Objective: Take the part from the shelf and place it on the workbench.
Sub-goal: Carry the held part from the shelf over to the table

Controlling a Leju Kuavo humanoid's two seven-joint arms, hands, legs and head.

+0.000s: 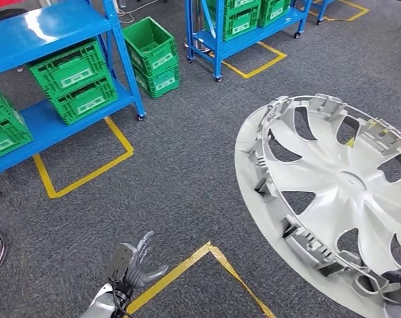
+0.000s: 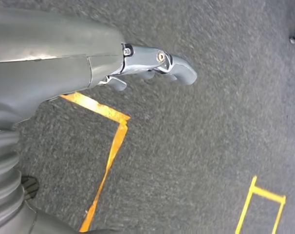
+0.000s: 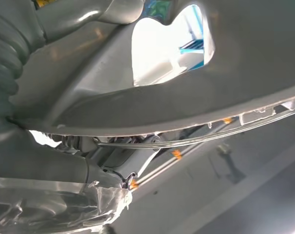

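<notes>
The part is a large silver wheel cover [image 1: 333,192], seen from its inner side with clips around the rim. It hangs tilted over the carpet at the right of the head view. My right hand [image 1: 398,288] grips it at its lower rim near the picture's corner. Close up in the right wrist view, the wheel cover [image 3: 197,92] spans the picture with my right hand [image 3: 116,165] closed on its rim. My left hand [image 1: 133,265] is low at the bottom centre-left, fingers spread and holding nothing. The left wrist view has the left hand [image 2: 153,63] over bare carpet.
A blue shelf [image 1: 53,119] with green crates [image 1: 76,79] stands at the left. More green crates [image 1: 153,56] sit on the floor beside it. A second blue rack [image 1: 243,26] stands at the back. Yellow tape lines [image 1: 198,262] mark the grey carpet.
</notes>
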